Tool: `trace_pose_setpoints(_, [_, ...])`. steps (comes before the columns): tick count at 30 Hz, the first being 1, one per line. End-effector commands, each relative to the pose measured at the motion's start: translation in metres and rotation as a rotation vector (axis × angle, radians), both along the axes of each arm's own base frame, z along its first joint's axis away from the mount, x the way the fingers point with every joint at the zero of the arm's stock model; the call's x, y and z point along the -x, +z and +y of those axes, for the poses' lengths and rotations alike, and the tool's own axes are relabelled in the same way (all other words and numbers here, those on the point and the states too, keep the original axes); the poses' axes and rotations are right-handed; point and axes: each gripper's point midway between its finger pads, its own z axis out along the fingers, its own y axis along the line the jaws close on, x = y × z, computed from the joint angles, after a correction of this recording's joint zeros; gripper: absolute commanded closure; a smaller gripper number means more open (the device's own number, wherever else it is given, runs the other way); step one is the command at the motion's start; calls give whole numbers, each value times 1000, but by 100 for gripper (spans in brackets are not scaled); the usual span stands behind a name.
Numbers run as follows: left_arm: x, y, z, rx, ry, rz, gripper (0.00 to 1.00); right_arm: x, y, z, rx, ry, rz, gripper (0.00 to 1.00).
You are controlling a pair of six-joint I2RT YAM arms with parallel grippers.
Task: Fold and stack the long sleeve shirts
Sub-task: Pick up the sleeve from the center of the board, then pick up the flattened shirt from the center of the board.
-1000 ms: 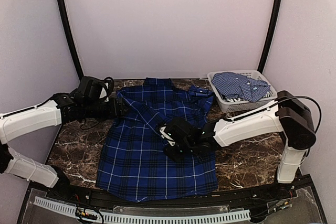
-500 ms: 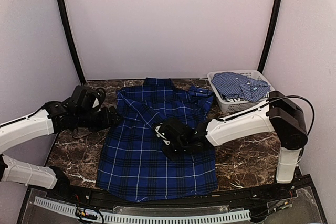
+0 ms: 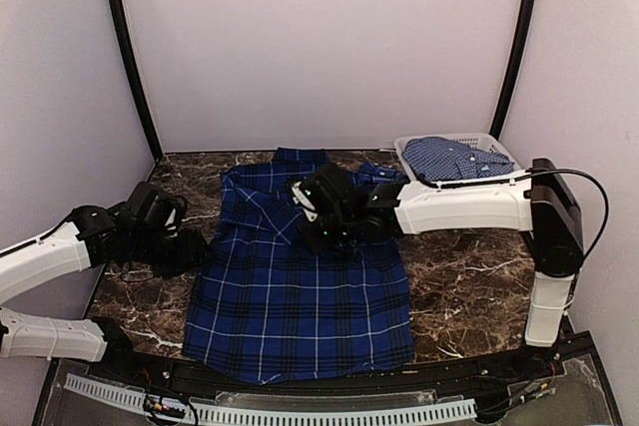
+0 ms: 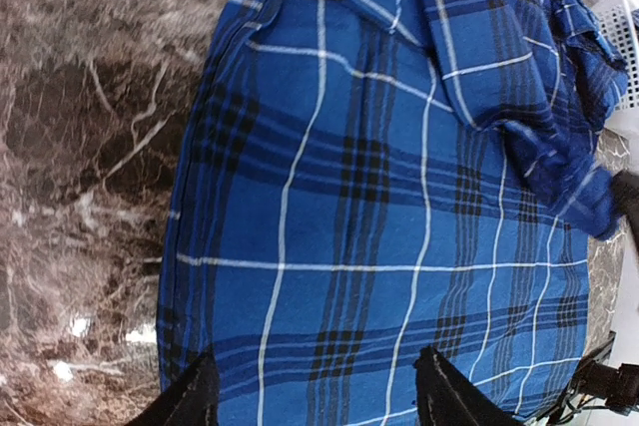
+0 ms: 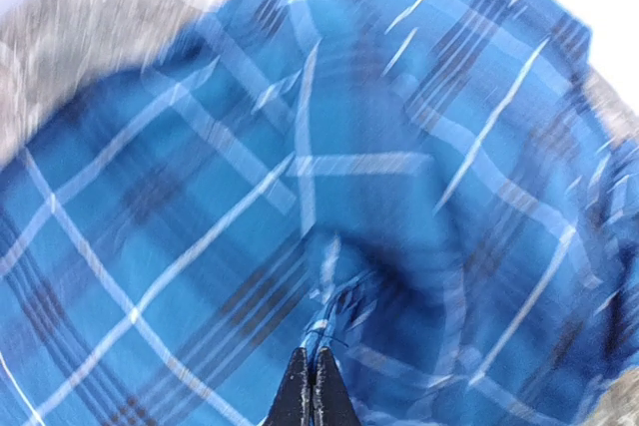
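The marble tabletop (image 3: 469, 276) carries the dark plaid shirt (image 3: 300, 286), which lies spread flat directly beneath the right tool, collar on the far side and hem toward the arm bases. Off to the wrist side of the right tool (image 5: 310, 386), well apart from it, stands the pale basket (image 3: 477, 138) with the lighter checked shirt (image 3: 454, 159) lying bunched inside it. The right tool hangs over the upper chest of the plaid shirt with its two tips pressed together, and a raised ridge of cloth meets them; the wrist view is blurred, but it appears to be pinching the sleeve (image 4: 559, 162), which crosses the chest. The left tool (image 4: 324, 401) sits at the shirt's left side edge, its tips spread wide with nothing between them and only flat cloth ahead. The step in hand looks like folding the first shirt's sleeve inward across the body, so the task is at an early stage. The next move probably calls for laying that sleeve flat and straight before letting go, while the left tool steadies or takes up the side edge.
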Motion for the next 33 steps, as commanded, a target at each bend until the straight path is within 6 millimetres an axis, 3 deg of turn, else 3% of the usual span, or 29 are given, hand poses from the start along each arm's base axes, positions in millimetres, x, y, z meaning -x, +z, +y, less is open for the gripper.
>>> trace_pose_setpoints(1, [32, -24, 8, 4, 37, 137, 35, -48, 85, -12, -139, -55, -91, 100])
trace_pose_setpoints(6, [49, -34, 14, -66, 64, 167, 36, -101, 127, -35, -262, -125, -100, 100])
trace_pose_setpoints(11, [66, -41, 17, -99, 87, 205, 35, -139, 144, -67, -348, -208, -79, 100])
trace_pose_setpoints(21, [92, -63, 32, -106, 138, 285, 32, -165, 177, -113, -480, -283, -85, 100])
trace_pose_setpoints(33, [116, -87, 39, -99, 128, 368, 42, -165, 183, -123, -488, -292, -90, 100])
